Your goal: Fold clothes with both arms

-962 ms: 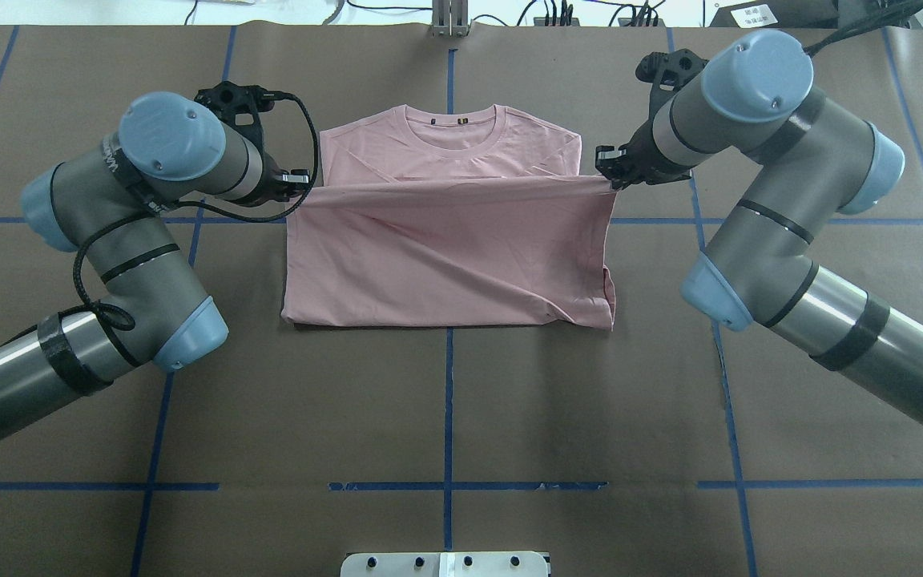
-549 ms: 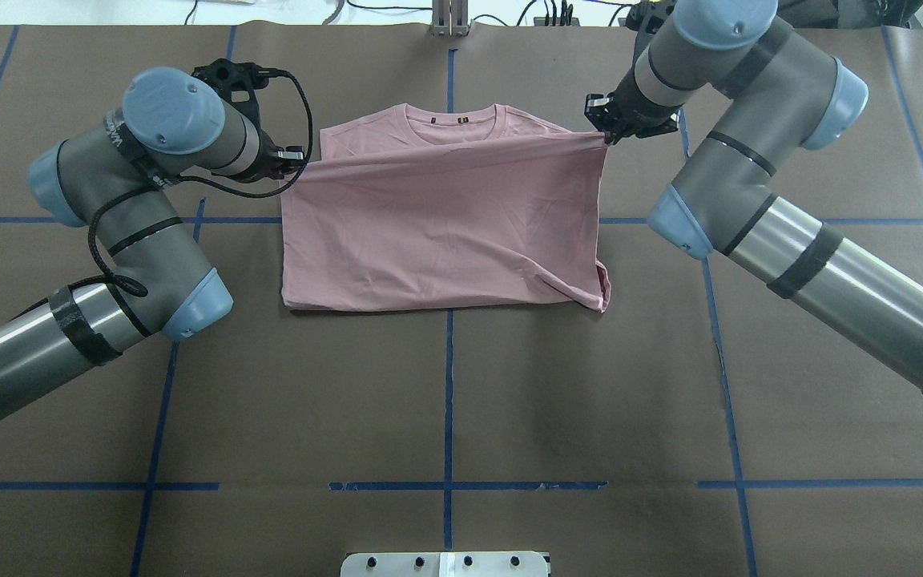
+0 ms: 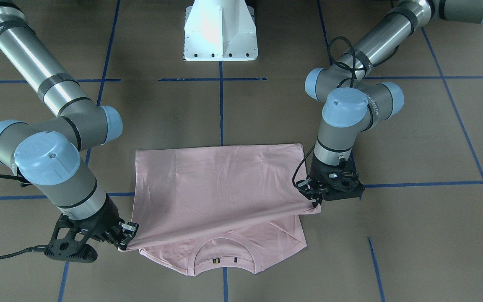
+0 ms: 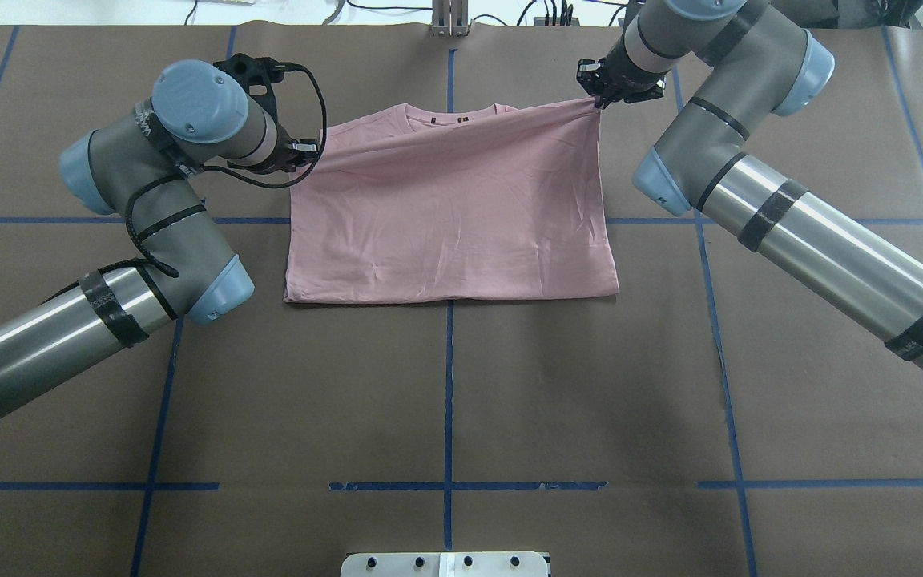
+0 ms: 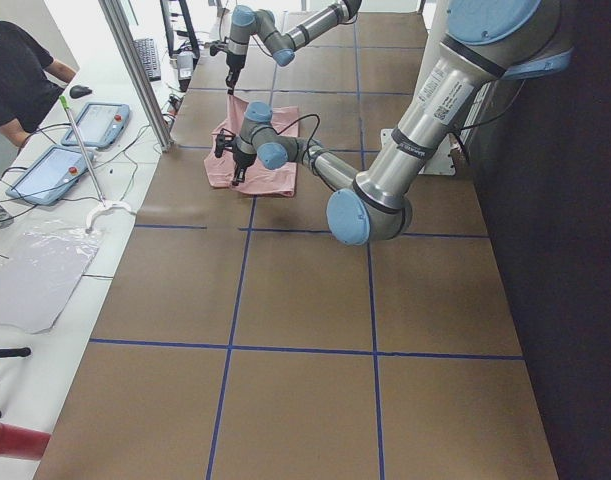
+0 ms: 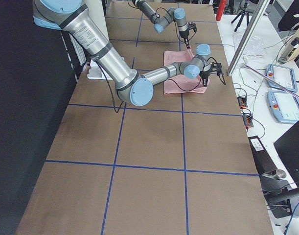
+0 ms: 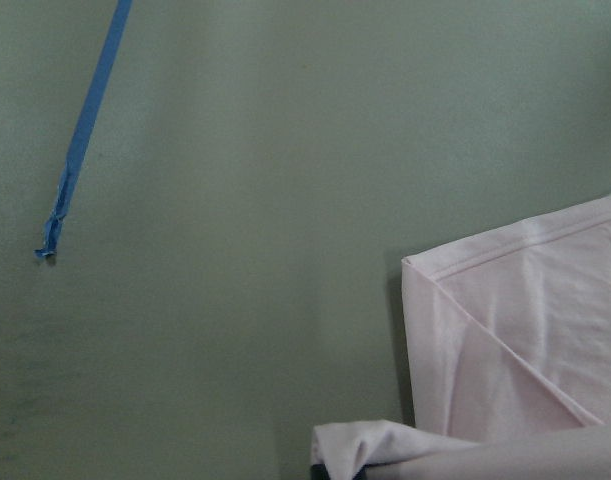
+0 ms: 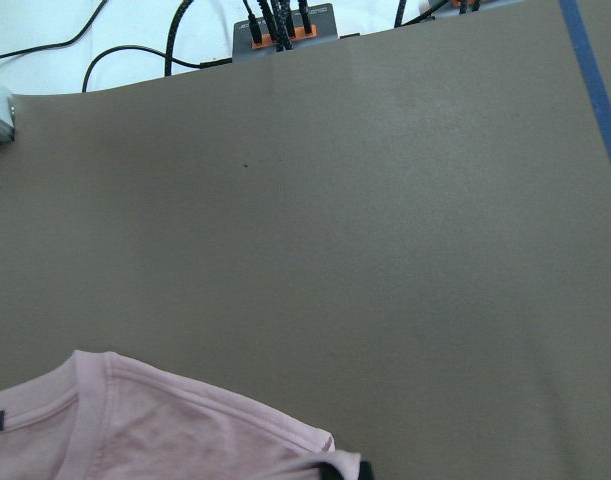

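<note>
Fold in progress on a brown counter [image 4: 445,401]. At left, the left gripper [image 4: 309,152] pinches one hem corner of the pale pink T-shirt [image 4: 445,224], jaws pressed together on the cloth. Within the last second both arms have carried the hem from chest level towards the collar [image 4: 437,114], so the lower half now covers nearly all of the upper half and looks almost ready to be laid down. At right, the right gripper [image 4: 599,98] pinches the other corner further ahead, so the hem runs aslant. The far counter edge and its cables [image 4: 542,12] lie near this gripper; bare counter lies open on both sides
</note>
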